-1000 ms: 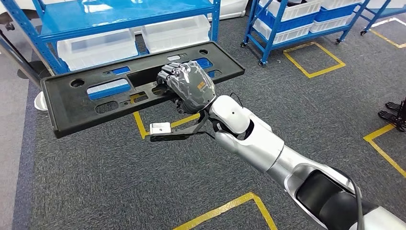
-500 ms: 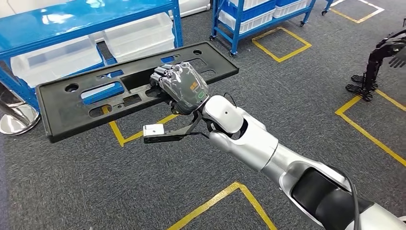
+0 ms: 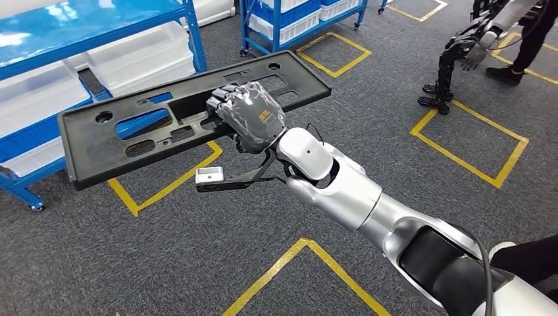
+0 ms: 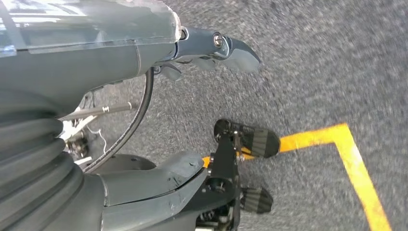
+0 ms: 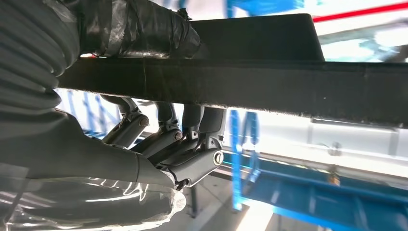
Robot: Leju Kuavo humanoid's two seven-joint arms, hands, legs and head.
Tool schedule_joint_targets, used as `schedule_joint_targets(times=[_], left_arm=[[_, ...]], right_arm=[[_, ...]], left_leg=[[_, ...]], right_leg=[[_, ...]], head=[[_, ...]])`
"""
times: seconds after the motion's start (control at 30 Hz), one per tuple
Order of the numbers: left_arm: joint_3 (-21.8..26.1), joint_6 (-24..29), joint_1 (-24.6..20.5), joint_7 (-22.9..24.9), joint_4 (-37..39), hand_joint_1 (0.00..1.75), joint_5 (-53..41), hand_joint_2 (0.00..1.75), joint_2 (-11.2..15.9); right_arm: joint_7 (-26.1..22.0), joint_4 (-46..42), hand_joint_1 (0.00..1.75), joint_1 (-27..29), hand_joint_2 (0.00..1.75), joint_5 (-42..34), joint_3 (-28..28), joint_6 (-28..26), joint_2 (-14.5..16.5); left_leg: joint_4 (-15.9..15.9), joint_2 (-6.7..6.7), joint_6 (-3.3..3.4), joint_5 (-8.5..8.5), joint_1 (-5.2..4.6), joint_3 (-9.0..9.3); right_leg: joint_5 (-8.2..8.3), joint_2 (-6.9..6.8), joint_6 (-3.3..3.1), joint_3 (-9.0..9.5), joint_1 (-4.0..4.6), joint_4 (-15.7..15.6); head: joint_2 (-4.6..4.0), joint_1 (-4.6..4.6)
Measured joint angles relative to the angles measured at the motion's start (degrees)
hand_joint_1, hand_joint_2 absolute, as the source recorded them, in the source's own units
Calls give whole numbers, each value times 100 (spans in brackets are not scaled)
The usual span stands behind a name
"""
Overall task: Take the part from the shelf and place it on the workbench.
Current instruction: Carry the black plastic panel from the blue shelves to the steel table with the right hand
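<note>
Right hand point(image 3: 250, 118) clamps the part point(image 3: 105, 148) mid-length, its long axis crosswise; left hand point(image 4: 211, 45) hangs beside the floor, grasp state unclear.

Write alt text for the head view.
The robot's right hand grips a long, flat black plastic panel with cut-outs, held level above grey carpet with yellow floor markings. Blue metal shelving with clear plastic bins stands behind it.
</note>
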Motion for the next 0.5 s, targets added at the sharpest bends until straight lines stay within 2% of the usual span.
schedule_joint_targets(times=[0.03,0.1,0.13,0.17,0.2,0.23,0.3,0.33,0.4,0.43,0.47,0.5], left_arm=[[-24,16,-1,-9,1,0,27,175,2],[-59,46,2,-27,2,0,72,175,3],[-77,62,8,-31,3,0,85,175,2],[-98,79,16,-32,4,0,97,175,2],[-122,93,23,-33,5,0,104,175,-1],[-144,106,28,-34,5,0,114,175,-3],[-174,121,46,-33,5,0,137,175,-8],[-186,124,65,-32,5,0,150,175,-9],[-213,126,111,-27,5,0,163,175,-11],[-229,126,128,-22,5,0,167,175,-11],[-244,128,137,-18,4,0,174,175,-11],[-258,129,142,-12,2,0,186,175,-11]], right_arm=[[6,24,175,-21,175,34,0,0,-38],[12,59,175,-82,175,78,-3,-3,-125],[13,73,175,-105,175,82,-11,-3,-179],[13,87,175,-118,175,81,-21,-3,-244],[11,98,175,-122,175,78,-33,-4,-316],[10,108,175,-122,175,78,-49,-4,-389],[12,118,175,-126,175,83,-89,-5,-507],[12,119,175,-128,175,89,-109,-3,-538],[9,120,175,-125,175,102,-132,4,-585],[8,120,175,-118,175,112,-134,11,-606],[8,120,175,-113,175,124,-134,22,-630],[10,120,175,-109,175,135,-137,34,-656]], left_leg=[[19,61,-9,-12,-3,-5],[59,162,-44,-45,-35,-12],[71,211,-66,-56,-51,-10],[72,264,-89,-62,-64,-6],[69,315,-112,-67,-66,5],[83,301,-143,-95,-59,7],[334,92,-192,-300,-32,-91],[631,-57,-212,-481,-16,-217],[1382,-201,-235,-821,-3,-555],[1631,-220,-241,-875,-2,-674],[1688,-229,-243,-820,-1,-708],[1534,-243,-237,-663,1,-645]], right_leg=[[158,-89,-16,241,9,-383],[329,-333,-88,633,77,-1056],[339,-397,-124,705,109,-1202],[327,-389,-153,706,135,-1238],[348,-312,-177,700,125,-1252],[362,-252,-202,702,111,-1269],[401,-139,-265,710,66,-1310],[415,-75,-287,708,52,-1320],[429,77,-308,685,48,-1314],[432,161,-310,678,49,-1305],[433,242,-309,673,49,-1293],[432,324,-306,672,46,-1278]], head=[[0,2],[0,1],[0,0],[0,-1],[0,-2],[0,-2],[0,-2],[0,-2],[0,-3],[0,-3],[0,-3],[0,-3]])
